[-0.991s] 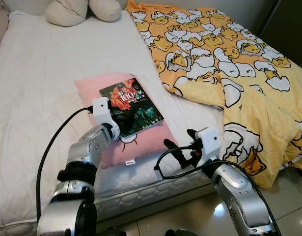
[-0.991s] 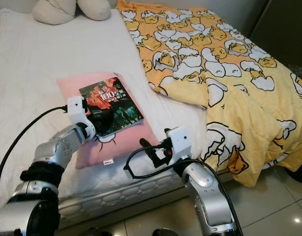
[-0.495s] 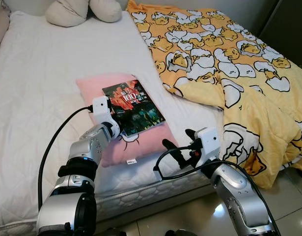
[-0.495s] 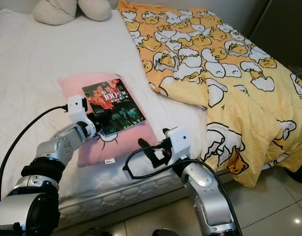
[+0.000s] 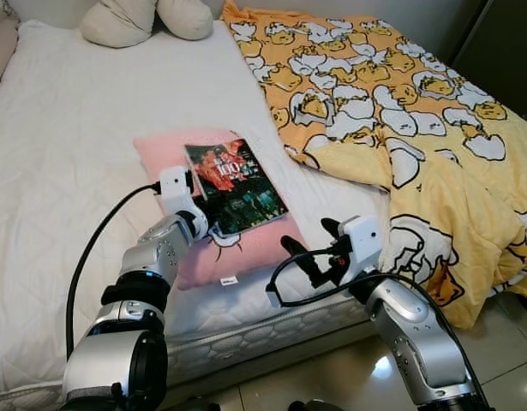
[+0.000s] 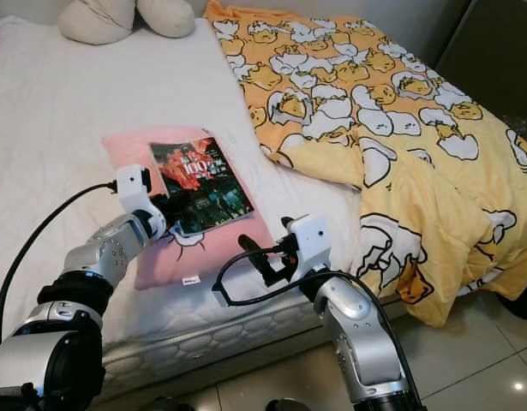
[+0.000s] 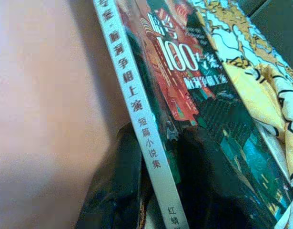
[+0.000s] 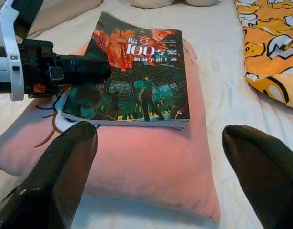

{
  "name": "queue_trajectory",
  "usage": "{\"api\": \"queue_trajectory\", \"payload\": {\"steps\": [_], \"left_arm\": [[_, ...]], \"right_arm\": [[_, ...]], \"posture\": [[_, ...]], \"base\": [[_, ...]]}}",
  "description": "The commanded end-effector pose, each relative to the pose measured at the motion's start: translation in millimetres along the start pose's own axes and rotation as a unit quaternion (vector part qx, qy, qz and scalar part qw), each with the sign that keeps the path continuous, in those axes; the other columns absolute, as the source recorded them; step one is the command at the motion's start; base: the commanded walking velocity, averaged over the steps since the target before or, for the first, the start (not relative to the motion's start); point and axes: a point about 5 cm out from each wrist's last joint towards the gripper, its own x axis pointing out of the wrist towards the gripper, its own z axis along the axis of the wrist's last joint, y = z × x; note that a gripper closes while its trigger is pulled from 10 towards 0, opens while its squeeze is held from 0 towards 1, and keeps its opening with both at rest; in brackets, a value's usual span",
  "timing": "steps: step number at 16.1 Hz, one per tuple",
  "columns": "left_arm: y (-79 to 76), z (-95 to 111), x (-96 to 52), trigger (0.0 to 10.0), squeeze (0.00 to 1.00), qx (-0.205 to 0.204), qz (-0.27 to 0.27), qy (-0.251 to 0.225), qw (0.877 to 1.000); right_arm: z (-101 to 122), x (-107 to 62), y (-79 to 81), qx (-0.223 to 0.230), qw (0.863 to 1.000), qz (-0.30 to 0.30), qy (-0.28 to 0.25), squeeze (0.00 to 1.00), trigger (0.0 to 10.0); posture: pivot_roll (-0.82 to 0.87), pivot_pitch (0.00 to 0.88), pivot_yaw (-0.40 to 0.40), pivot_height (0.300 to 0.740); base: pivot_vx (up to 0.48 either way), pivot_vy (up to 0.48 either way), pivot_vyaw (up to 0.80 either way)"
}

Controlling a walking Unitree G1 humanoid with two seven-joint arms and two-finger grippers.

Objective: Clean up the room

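A book (image 5: 237, 184) with a dark red and teal cover lies on a pink pillow (image 5: 250, 248) near the bed's front edge. My left gripper (image 5: 207, 225) is shut on the book's near spine corner. In the left wrist view one black finger (image 7: 117, 191) sits under the white spine and the other over the cover. That edge looks slightly raised off the pillow. My right gripper (image 5: 308, 236) hovers open just off the pillow's front right corner, touching nothing. The right wrist view has the book (image 8: 136, 76) ahead between its spread fingers (image 8: 65, 157).
A yellow duck-print blanket (image 5: 400, 111) covers the right half of the bed and hangs over its edge. White mattress (image 5: 66, 128) stretches to the left. Beige cushions (image 5: 117, 21) lie at the head. Tiled floor (image 5: 332, 377) lies below.
The book's spine edge has swung and lifted a little in my left gripper. My right gripper has edged slightly closer to the pillow.
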Motion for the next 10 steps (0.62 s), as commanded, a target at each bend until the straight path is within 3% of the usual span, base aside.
{"api": "queue_trajectory", "payload": {"steps": [1, 4, 5, 7, 8, 10], "left_arm": [[-2.3, 1, 1.2, 0.0, 0.00, 0.013, -0.002, -0.005, 1.000], [-3.7, 19, -0.6, 0.0, 0.00, 0.020, -0.008, -0.048, 0.999], [-2.4, 30, -4.9, 0.0, 0.00, 0.042, -0.011, -0.071, 0.997], [-5.7, 59, -23.9, 0.0, 0.00, 0.154, -0.005, -0.157, 0.976], [-18.1, 64, -38.5, 0.0, 0.00, 0.182, -0.017, -0.194, 0.964], [-19.8, 68, -55.0, 0.0, 0.00, 0.182, 0.012, -0.233, 0.955]], "right_arm": [[0, -1.0, -4.1, -0.002, 1.000, -0.002, 0.001, 0.00, 10.0], [0, -0.7, -4.6, -0.003, 1.000, 0.000, 0.001, 0.00, 10.0], [1, -0.3, -5.4, -0.004, 1.000, -0.001, 0.001, 0.00, 10.0], [2, -0.4, -7.9, -0.007, 1.000, -0.007, 0.000, 0.00, 10.0], [3, -0.7, -10.5, -0.008, 1.000, -0.018, -0.004, 0.00, 10.0], [4, 1.2, -12.5, -0.009, 1.000, -0.027, -0.009, 0.00, 10.0]], "posture": [[-0.09, 0.000, -0.047, 0.740], [-0.09, 0.003, -0.055, 0.740], [-0.09, 0.003, -0.055, 0.740], [-0.09, 0.008, -0.051, 0.740], [-0.09, 0.010, -0.051, 0.740], [-0.07, 0.012, -0.058, 0.740]], "base": [[0.000, 0.000, 0.00], [0.000, 0.000, 0.00], [0.000, 0.000, 0.00], [0.000, 0.000, 0.00], [0.000, 0.000, 0.00], [0.000, 0.000, 0.00]]}}
